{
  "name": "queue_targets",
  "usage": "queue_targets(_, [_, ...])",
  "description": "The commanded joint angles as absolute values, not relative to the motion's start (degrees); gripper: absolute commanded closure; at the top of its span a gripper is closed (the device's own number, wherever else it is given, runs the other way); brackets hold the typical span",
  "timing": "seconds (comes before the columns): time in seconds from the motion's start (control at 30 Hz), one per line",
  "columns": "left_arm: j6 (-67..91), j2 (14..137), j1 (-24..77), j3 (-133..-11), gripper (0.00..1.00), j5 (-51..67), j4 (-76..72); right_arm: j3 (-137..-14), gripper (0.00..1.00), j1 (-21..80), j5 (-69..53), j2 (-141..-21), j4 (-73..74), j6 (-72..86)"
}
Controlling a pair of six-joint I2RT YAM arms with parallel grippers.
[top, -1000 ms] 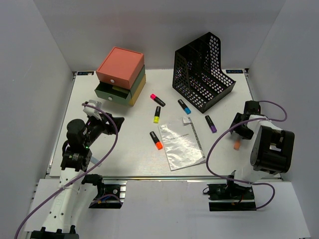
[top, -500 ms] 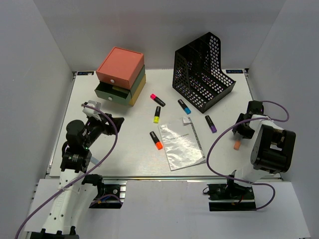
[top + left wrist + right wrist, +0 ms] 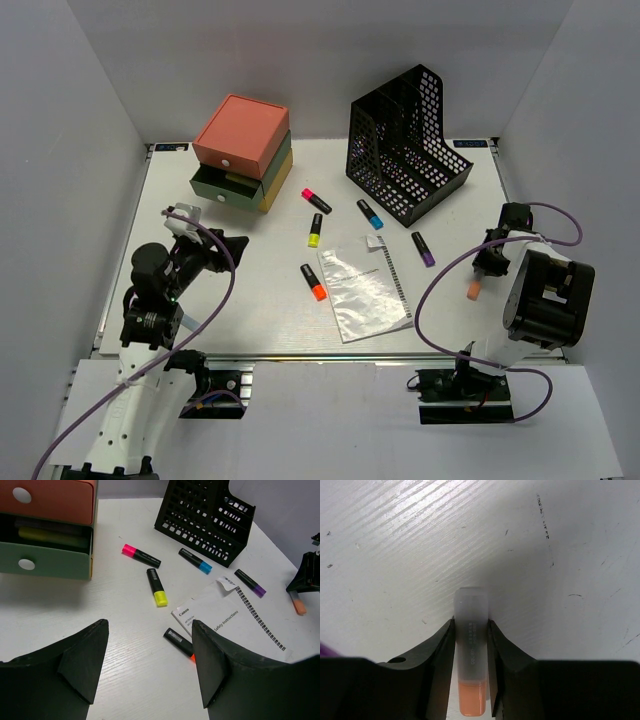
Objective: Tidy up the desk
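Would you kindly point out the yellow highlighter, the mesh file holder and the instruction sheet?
yellow highlighter (image 3: 315, 230): top view, mid-barrel.
mesh file holder (image 3: 428, 120): top view, tall side wall.
instruction sheet (image 3: 363, 288): top view, centre of the page.

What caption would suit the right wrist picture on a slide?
Right gripper clamps a pale orange highlighter lying on the white desk.

Holding left gripper (image 3: 149, 630) agape, arm folded low; pinching pale marker (image 3: 471, 605) between fingers of right gripper (image 3: 470, 630), wrist aimed down at a slight tilt.
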State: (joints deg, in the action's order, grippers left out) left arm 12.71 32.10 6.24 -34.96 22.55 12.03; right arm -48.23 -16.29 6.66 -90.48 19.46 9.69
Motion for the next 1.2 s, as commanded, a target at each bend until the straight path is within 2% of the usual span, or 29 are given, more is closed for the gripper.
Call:
queue_targets(0.0, [13.0, 31.5, 6.4, -34.5, 0.23, 22.9, 12.3, -45.4, 0.83, -16.1, 3.6, -91.7, 21.8, 9.3])
queue_targets(0.1, [13.0, 31.5, 6.4, -34.5, 0.23, 22.9, 12.3, -45.4, 0.92, -15.9, 3.3, -89.9, 21.3, 8.5])
queue_targets(0.23, [12.9, 31.4, 6.4, -34.5, 0.23, 23.1, 12.0, -43.8, 1.00, -15.8, 1.7, -85.2, 17.4, 4.3])
queue_targets(0.4, [12.9, 30.9, 6.4, -34.6, 0.23, 23.1, 12.2, -45.5, 1.00, -15.0, -5.5, -77.5, 17.1, -2.0])
queue_targets(0.6, [12.8, 28.7, 6.4, -34.5, 0.23, 23.3, 11.9, -54.0, 1.00, -11.7, -12.2, -68.8, 20.4, -11.5])
queue_targets(0.7, [12.7, 27.8, 6.4, -34.6, 0.23, 23.3, 11.7, -60.1, 1.00, -7.9, -20.4, -66.6, 23.8, -17.4])
queue_targets(0.77, [12.7, 27.3, 6.4, -34.9, 0.23, 23.1, 11.9, -65.7, 1.00, -4.2, -26.5, -66.9, 25.6, -19.3])
queue_targets(0.93, [12.7, 26.1, 6.4, -35.2, 0.23, 21.5, 12.6, -75.3, 1.00, 6.7, -33.2, -70.6, 26.4, -24.1])
queue_targets(1.17, [12.7, 23.2, 6.4, -35.4, 0.23, 18.6, 13.7, -91.9, 1.00, 24.9, -27.9, -83.9, 26.3, -25.6])
